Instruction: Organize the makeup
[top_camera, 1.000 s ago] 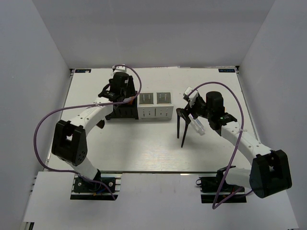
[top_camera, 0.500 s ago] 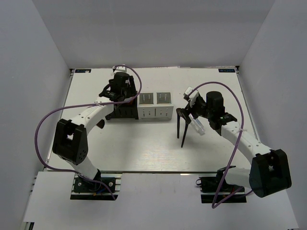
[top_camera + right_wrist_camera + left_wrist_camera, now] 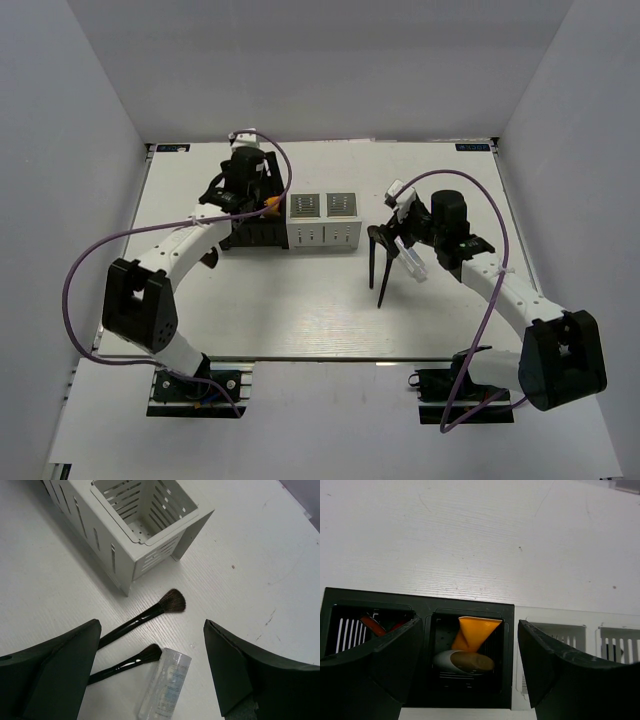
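- The orange tube (image 3: pixel 472 632) leans in the compartment of the black box (image 3: pixel 465 611) that sits next to the white box (image 3: pixel 120 545). Its flat end is up.
- A white egg (image 3: pixel 462 662) lies at the tube's foot, brown tip to the right in the left wrist view.
- Red sticks (image 3: pixel 372 625) lean in the next compartment to the left.
- The left gripper (image 3: pixel 470 624) hovers over the black box with its jaws spread wide and empty. The tube and egg show below, between the fingers.
- The left arm reaches up the table's left side, wrist turned down.
- Two brushes (image 3: pixel 145 614) lie side by side on the table just beside the white box. A clear bottle (image 3: pixel 167 690) lies against the head of one.
- The right gripper (image 3: pixel 151 625) hangs above them, jaws spread and empty, its arm bent in from the right.
- The table (image 3: pixel 300 320) is white and has grey walls (image 3: pixel 330 70) on three sides.
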`<control>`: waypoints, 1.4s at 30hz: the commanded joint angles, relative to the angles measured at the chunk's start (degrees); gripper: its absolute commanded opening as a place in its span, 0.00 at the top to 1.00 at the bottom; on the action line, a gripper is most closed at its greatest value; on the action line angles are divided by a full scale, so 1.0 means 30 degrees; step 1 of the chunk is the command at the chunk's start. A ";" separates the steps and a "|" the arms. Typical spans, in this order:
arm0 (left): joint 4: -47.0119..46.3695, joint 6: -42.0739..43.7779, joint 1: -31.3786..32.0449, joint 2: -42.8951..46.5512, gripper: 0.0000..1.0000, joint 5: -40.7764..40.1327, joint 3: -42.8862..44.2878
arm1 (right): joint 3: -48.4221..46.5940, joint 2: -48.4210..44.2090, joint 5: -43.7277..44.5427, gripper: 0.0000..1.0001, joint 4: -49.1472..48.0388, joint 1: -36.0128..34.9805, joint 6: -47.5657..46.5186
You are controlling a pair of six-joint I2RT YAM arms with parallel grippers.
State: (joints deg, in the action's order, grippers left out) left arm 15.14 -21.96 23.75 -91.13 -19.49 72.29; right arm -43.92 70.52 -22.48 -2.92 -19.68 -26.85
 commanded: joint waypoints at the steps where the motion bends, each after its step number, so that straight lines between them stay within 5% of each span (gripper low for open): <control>1: 0.0022 -0.0181 -0.0006 0.2513 0.14 -0.0068 0.1127 | -0.0506 0.0135 0.0374 0.11 -0.0287 0.0319 0.1038; 12: 0.1047 -0.2345 -0.0006 1.0011 0.57 0.3594 -0.4346 | -0.1763 0.1979 0.2571 0.33 0.2552 0.1286 0.4085; 15: 0.2041 -0.3431 0.0199 1.2062 0.46 0.3625 -0.6047 | -0.1823 0.2186 0.2600 0.33 0.2701 0.1376 0.4029; 20: 0.3215 -0.4515 0.0199 1.4756 0.33 0.3302 -0.8038 | -0.2351 0.2567 0.2543 0.11 0.3463 0.1287 0.2244; 31: 0.2631 -0.4781 0.0199 1.5203 0.28 0.4411 -0.8131 | -0.6570 0.2597 -0.2904 0.11 0.6451 0.1316 0.2709; 42: 0.1342 -0.4693 0.0375 1.2976 0.25 0.6201 -0.7163 | -0.6131 0.2011 -0.2207 0.11 0.6276 0.1142 0.2159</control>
State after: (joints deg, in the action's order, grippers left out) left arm 21.87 -35.88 24.32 -52.07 -3.53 48.62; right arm -62.11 78.59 -29.47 15.77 -15.81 -19.33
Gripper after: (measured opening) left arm 0.747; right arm 0.889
